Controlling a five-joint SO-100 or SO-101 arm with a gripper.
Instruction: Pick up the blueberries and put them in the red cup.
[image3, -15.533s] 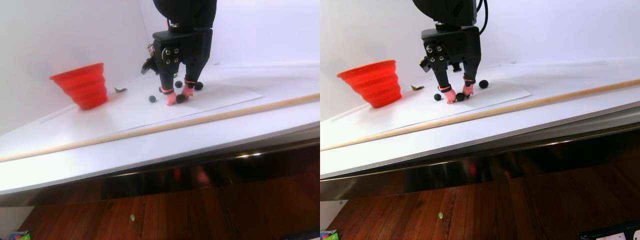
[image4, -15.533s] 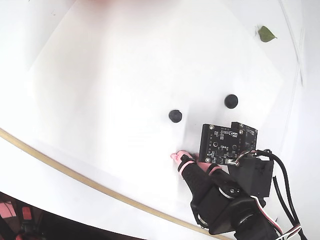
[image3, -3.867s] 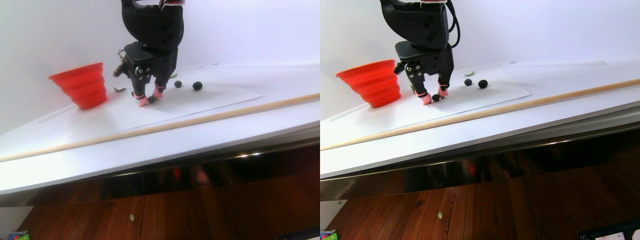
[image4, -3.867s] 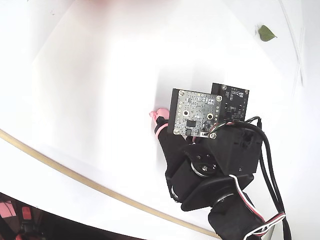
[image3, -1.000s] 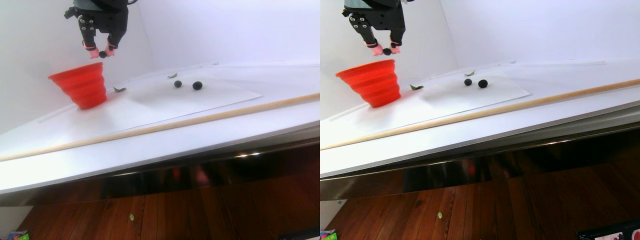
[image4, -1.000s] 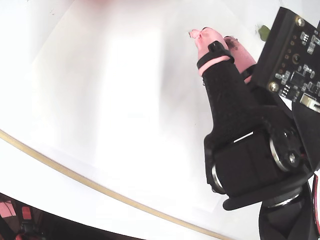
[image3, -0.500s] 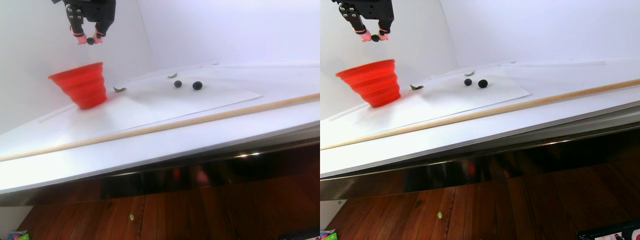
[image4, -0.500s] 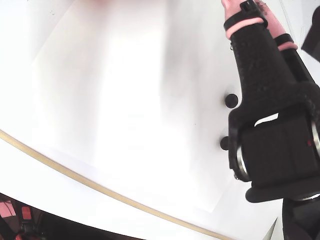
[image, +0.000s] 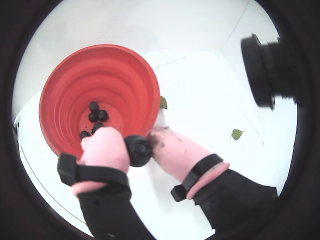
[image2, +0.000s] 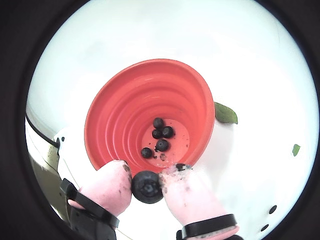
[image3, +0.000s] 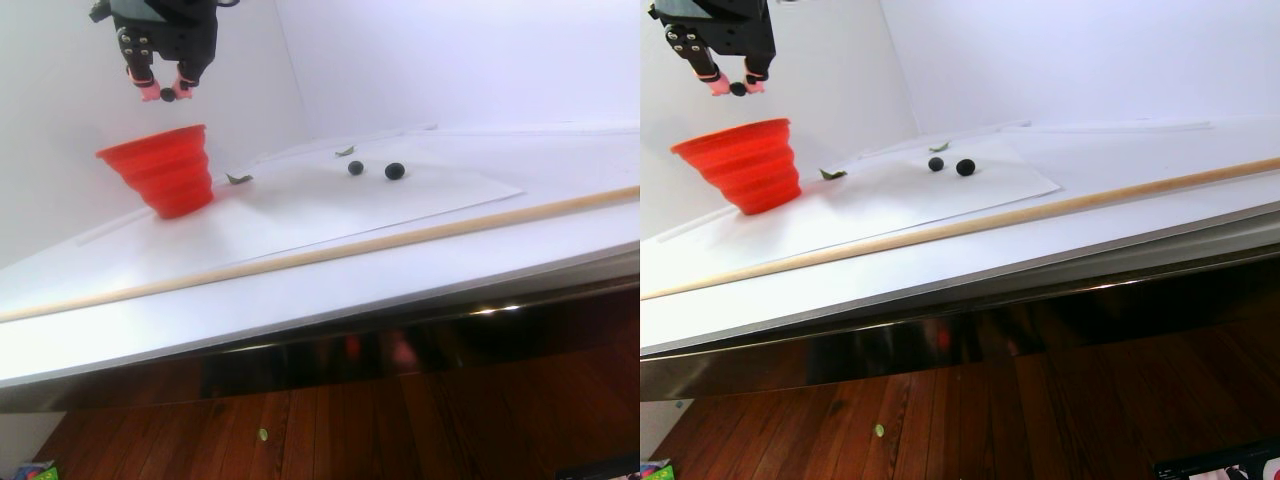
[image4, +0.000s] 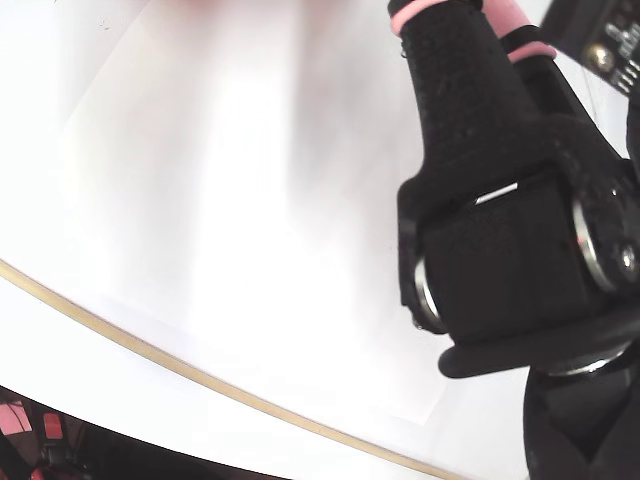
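Observation:
My gripper (image: 138, 148) is shut on one dark blueberry (image: 137, 151), pinched between its two pink fingertips. In both wrist views it hangs above the near rim of the red cup (image: 120, 75). Several blueberries (image2: 161, 133) lie on the bottom of the cup (image2: 120, 115). In the stereo pair view the gripper (image3: 166, 94) is a short way above the cup (image3: 165, 178), and two more blueberries (image3: 355, 168) (image3: 395, 171) rest on the white paper to the right. The fixed view shows only the arm's black body (image4: 510, 230); the fingertips run out of the top edge.
Small green leaves (image: 163, 102) (image: 237, 134) lie on the paper beside the cup, one right by its rim (image2: 225, 114). A long wooden rod (image3: 400, 240) runs along the table in front of the paper. The table's front edge (image3: 330, 320) drops to a wood floor.
The gripper lifted a blueberry off the paper and carried it up and left. In the last half second it shifted a little further left and dipped toward the cup.

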